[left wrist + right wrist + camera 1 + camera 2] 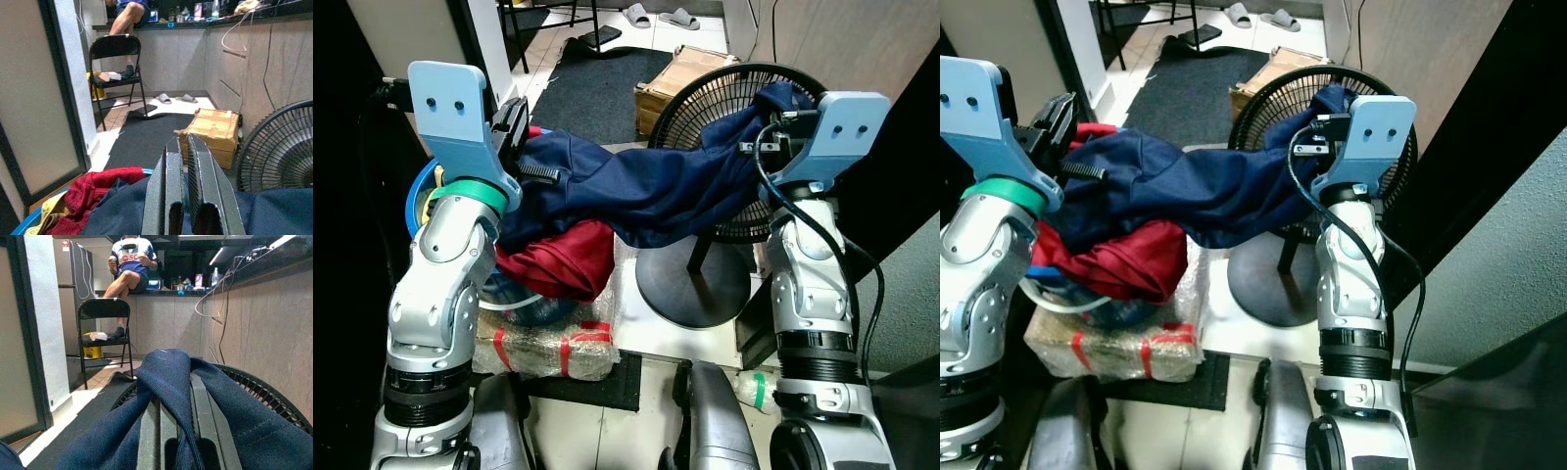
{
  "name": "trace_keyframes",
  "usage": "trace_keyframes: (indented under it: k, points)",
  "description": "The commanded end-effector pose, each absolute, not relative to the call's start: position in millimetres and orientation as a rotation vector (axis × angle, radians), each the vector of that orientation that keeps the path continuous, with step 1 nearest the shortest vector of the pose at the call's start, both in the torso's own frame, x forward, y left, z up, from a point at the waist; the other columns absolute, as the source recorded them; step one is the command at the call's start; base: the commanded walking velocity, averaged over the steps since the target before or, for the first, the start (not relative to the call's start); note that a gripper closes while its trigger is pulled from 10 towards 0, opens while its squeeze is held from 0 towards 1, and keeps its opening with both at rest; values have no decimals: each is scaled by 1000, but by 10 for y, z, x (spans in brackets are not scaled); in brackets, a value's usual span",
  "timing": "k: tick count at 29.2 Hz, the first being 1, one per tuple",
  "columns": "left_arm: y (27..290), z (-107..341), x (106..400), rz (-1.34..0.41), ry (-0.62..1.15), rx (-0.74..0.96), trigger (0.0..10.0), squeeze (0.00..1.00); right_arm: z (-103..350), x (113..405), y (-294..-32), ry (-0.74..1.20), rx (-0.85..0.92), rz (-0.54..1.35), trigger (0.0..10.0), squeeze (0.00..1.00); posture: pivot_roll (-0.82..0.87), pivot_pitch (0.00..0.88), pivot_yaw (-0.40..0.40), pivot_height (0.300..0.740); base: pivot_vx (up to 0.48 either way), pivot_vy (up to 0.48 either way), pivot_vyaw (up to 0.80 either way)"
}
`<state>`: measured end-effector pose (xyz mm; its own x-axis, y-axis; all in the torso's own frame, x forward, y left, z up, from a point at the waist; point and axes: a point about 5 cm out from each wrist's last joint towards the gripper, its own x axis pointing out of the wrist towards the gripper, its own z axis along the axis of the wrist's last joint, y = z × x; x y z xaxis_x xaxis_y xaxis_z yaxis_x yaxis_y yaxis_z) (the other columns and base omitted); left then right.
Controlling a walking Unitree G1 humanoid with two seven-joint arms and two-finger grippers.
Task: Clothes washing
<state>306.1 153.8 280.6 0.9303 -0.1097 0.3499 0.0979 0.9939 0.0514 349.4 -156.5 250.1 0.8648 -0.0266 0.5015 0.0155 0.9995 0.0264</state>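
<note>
A navy blue garment hangs from my raised right gripper, its other end lying over a red garment piled in a blue basket. My left gripper is shut, and the navy cloth lies below and beyond its fingers. My right gripper is shut on one end of it. There a fold of the cloth wraps over and between the fingers, in front of the fan grille.
A black floor fan on a round base stands just behind the garment. A cardboard box and a dark mat lie beyond. A taped plastic-wrapped bundle supports the basket. A person sits beyond a folding chair.
</note>
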Motion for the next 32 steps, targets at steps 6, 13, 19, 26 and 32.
trace_keyframes:
  k: [6,13,19,26,32]
  points:
    - [1608,2773,3084,-75,-351,43,10000,0,2547,3496,-1543,-544,26,-14,10000,0,76,0,-4,550,0,0,0]
    - [1601,2768,3091,-76,-350,44,10000,0,2538,3499,-1536,-545,23,-12,10000,0,77,0,-4,575,0,0,0]
    - [1603,2759,3091,-75,-347,43,10000,0,2530,3501,-1525,-544,22,-9,10000,0,77,0,-4,590,0,0,0]
    - [1602,2756,3095,-76,-346,41,10000,0,2530,3503,-1516,-544,23,-8,10000,0,77,0,-3,615,0,0,0]
    - [1596,2755,3096,-77,-345,40,10000,0,2521,3502,-1515,-541,24,-8,10000,0,77,0,-2,635,0,0,0]
